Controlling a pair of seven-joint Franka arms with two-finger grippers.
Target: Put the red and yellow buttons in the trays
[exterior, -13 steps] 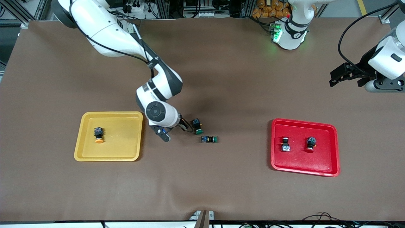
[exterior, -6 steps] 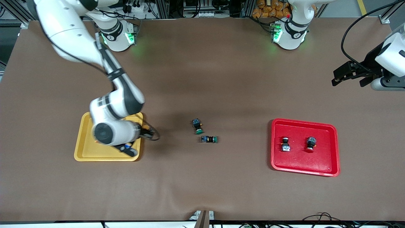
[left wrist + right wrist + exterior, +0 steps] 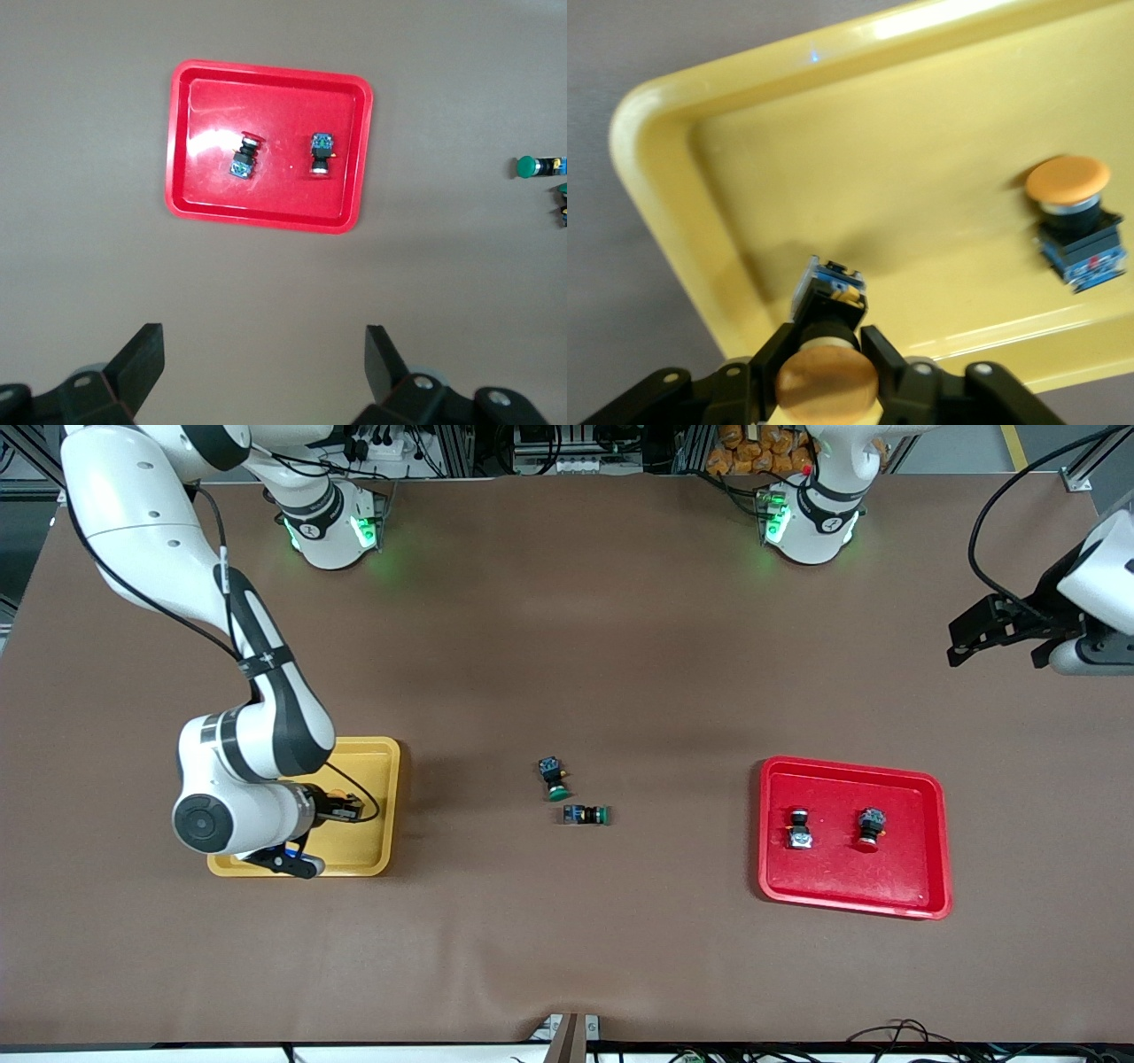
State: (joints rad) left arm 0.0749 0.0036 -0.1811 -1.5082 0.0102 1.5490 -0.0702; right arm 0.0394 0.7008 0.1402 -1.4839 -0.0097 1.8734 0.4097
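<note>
My right gripper (image 3: 351, 810) is over the yellow tray (image 3: 383, 849), near the rim that faces the green buttons. It is shut on an orange-yellow-capped button (image 3: 827, 382), which it holds above the tray floor (image 3: 921, 168). A second yellow button (image 3: 1074, 217) lies in this tray; the right arm hides it in the front view. The red tray (image 3: 855, 881) holds two red buttons (image 3: 799, 828) (image 3: 869, 826); they also show in the left wrist view (image 3: 242, 158) (image 3: 320, 155). My left gripper (image 3: 961, 642) is open and empty, and waits raised at the left arm's end of the table.
Two green-capped buttons (image 3: 554, 778) (image 3: 586, 814) lie on the brown table mat between the trays. Both of them show at the edge of the left wrist view (image 3: 532, 166).
My right arm has swung from beside the green buttons to over the yellow tray, carrying the yellow button. The left gripper has drifted slightly toward its end of the table.
</note>
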